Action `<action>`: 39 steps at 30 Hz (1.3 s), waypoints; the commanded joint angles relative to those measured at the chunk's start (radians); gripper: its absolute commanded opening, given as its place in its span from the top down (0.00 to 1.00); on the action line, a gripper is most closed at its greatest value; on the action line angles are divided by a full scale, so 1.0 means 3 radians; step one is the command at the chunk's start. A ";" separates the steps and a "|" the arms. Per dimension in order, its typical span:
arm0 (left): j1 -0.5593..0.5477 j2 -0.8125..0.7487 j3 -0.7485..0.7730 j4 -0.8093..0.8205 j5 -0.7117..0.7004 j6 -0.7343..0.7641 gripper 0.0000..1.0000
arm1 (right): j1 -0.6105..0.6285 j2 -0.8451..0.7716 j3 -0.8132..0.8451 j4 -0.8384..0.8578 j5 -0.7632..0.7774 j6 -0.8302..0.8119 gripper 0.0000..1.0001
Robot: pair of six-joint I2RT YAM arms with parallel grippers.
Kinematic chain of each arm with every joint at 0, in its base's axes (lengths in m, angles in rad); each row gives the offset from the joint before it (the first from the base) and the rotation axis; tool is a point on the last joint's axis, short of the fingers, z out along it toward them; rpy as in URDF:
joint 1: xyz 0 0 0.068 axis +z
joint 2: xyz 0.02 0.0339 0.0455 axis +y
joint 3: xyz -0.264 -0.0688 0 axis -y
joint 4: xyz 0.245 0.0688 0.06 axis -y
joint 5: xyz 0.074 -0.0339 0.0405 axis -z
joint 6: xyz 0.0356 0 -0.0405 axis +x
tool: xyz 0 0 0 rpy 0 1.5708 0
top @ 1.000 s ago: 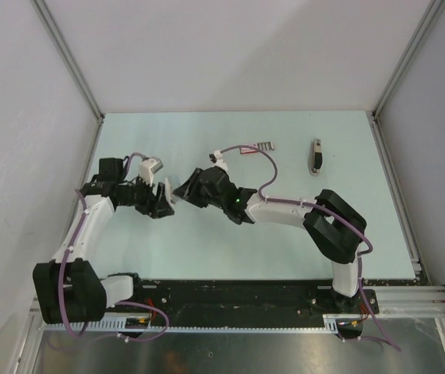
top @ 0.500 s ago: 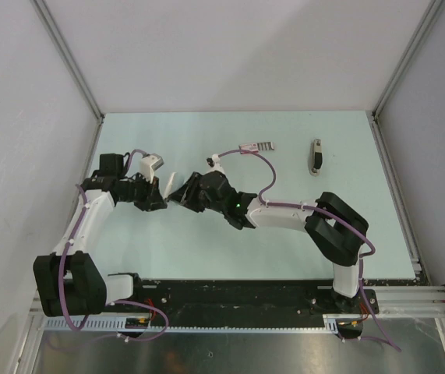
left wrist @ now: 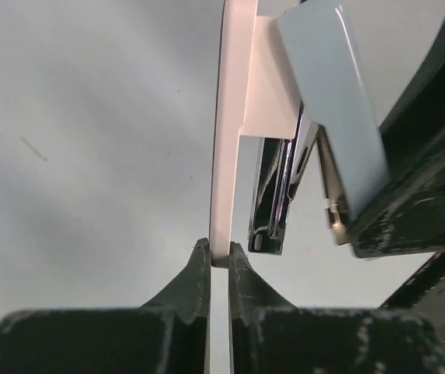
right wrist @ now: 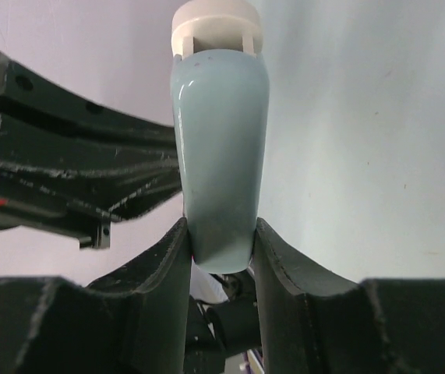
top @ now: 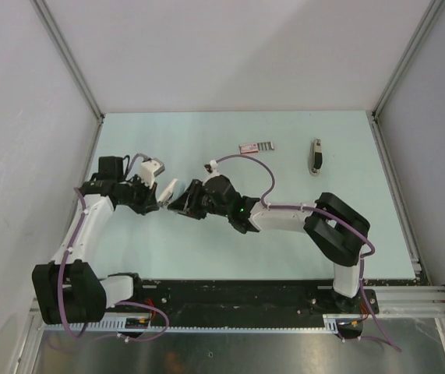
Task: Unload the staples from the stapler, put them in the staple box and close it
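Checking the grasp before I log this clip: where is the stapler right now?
In the top view the stapler is left of centre over the table, held between the left gripper, which pinches its white base, and the right gripper, which clamps its pale blue cover.

On the stapler (top: 171,189) we see a pale blue cover (right wrist: 220,156), a white base (left wrist: 230,117) and a shiny chrome magazine (left wrist: 278,195). The fingers (right wrist: 160,265) are black, the table (top: 206,249) mint green, the cables (top: 271,173) purple.

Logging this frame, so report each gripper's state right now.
Left gripper: closed on the stapler's white base.
Right gripper: closed on the stapler's blue cover.
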 commanded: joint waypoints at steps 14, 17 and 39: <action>0.0233 -0.0379 -0.0416 0.0556 -0.0995 0.1123 1.00 | -0.0066 -0.0043 -0.0072 -0.0266 -0.0994 -0.1450 1.00; 0.0211 -0.0456 -0.0460 0.0646 -0.1040 0.1290 1.00 | -0.0004 -0.0034 -0.0068 -0.0316 -0.1023 -0.1751 1.00; -0.0503 -0.1258 -0.1280 0.1321 -0.1440 0.1458 0.99 | 0.0147 0.0157 -0.0071 0.0247 -0.0649 -0.1732 1.00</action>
